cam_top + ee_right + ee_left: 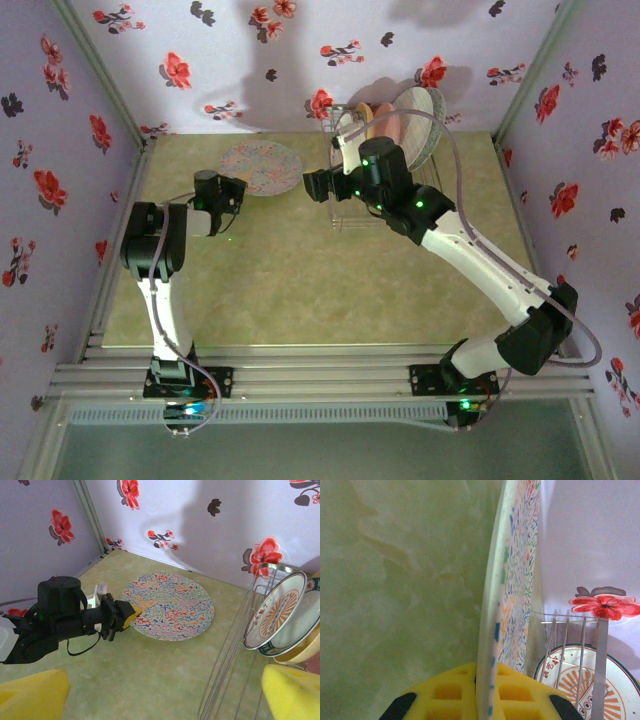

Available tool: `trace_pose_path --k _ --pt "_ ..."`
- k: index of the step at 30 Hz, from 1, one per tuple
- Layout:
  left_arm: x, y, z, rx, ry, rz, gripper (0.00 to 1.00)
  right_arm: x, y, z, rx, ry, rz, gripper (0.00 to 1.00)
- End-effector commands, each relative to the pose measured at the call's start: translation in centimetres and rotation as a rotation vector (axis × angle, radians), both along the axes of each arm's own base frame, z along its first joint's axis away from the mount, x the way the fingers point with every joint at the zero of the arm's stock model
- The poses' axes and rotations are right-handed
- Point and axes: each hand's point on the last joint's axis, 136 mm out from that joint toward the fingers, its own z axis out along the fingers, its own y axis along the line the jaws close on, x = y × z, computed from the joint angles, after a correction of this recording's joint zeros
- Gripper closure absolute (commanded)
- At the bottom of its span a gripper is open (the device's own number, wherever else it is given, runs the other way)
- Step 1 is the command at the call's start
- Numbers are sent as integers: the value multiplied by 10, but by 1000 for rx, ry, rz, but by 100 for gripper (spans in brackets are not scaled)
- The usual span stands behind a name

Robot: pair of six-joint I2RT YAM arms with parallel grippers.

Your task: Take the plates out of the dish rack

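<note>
Left pincer (pixel 485 692) clamping squiggle-patterned plate (pixel 517 580) rim

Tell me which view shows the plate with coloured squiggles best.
The right wrist view: the squiggle plate shows its whole face, with the left gripper pinching its rim. Top external shows the plate small; left wrist, edge-on.

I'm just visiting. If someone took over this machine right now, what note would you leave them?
Left hand: shut on the rim of the squiggle-patterned plate, which is not yet flat on the table.
Right hand: open, empty, beside the dish rack.
Done: one plate out of the rack.
Left: release that plate; unload the sunburst plate and the plates behind it.
</note>
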Motion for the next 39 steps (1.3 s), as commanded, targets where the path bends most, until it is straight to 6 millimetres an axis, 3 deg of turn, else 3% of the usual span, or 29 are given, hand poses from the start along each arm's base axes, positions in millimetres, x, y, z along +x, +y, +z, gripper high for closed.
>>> trace_pose_path --k 1,13,22,24,28,32,36,39 --pt "6 1 2 17 -11 -28 90 2 -1 16 48 -14 -7 1" --pt "0 1 3 49 52 -64 50 3 -11 23 69 -7 -44 1" --pt "-15 3 -2 101 186 -96 35 18 -56 30 26 1 -193 1" --pt "-18 4 -1 110 213 -101 27 23 -73 32 14 -1 -248 1" --pt "-25 5 2 134 247 -117 23 35 -119 42 -21 -4 -383 1" --pt "-34 8 13 174 265 -131 22 51 -187 46 -29 57 -590 1" --pt "-53 13 30 241 289 -137 19 66 -251 35 3 161 -783 3" --pt "-68 12 54 314 271 -156 19 82 -281 21 69 236 -846 3"
